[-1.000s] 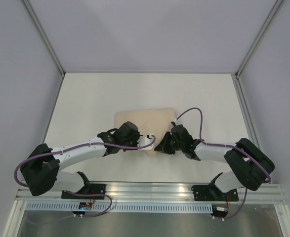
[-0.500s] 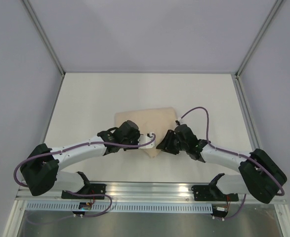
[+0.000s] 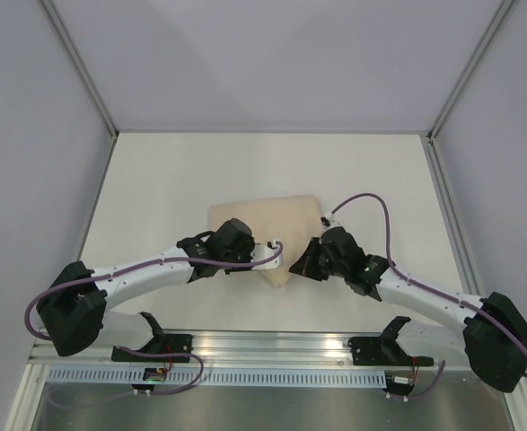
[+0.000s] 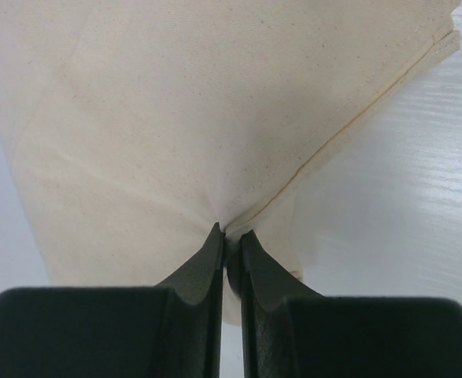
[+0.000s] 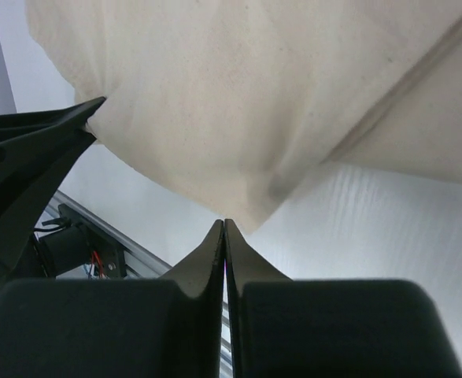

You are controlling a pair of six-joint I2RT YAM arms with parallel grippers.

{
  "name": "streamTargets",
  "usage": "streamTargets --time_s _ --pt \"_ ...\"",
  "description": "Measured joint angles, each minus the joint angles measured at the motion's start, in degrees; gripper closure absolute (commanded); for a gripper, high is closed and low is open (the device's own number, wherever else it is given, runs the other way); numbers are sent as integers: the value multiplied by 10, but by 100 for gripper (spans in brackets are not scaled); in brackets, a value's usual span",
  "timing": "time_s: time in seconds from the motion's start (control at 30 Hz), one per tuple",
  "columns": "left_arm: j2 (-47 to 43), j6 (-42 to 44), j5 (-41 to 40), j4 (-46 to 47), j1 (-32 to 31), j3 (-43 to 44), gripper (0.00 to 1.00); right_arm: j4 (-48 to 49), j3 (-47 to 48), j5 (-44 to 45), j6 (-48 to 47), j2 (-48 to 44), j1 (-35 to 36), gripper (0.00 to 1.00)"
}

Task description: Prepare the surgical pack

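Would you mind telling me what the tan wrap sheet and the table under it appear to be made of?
The tan wrap sheet: woven cloth by the look, matte, perhaps cotton; fine weave, tiny specks, a stitched hem line and soft creases show. The table: white, slightly glossy, with faint grain lines; probably laminate or painted board, though the look leaves that open.

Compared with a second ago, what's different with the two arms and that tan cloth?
The right arm swung its elbow outward and the right gripper drew slightly right, off the near corner of the tan wrap; its jaws are shut on nothing. The left gripper stayed pinched on the wrap, which lies where it was.
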Motion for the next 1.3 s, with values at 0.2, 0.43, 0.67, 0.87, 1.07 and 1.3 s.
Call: streamTargets --time_s 0.2,0.43,0.67,0.87,1.07,1.3 --pt "0 -10 3 -6 0 7 100 131 9 -33 10 123 0 100" --pt "0 -27 9 -16 0 20 100 234 12 -62 29 210 1 100" --pt "0 -35 14 -20 1 28 100 314 19 -63 54 240 4 99" --pt "0 -39 14 -30 3 41 100 373 25 -64 89 286 5 99" --pt "0 -38 17 -28 4 41 100 427 13 -21 105 290 10 100" --pt "0 -37 19 -21 4 41 100 449 7 62 111 287 16 100"
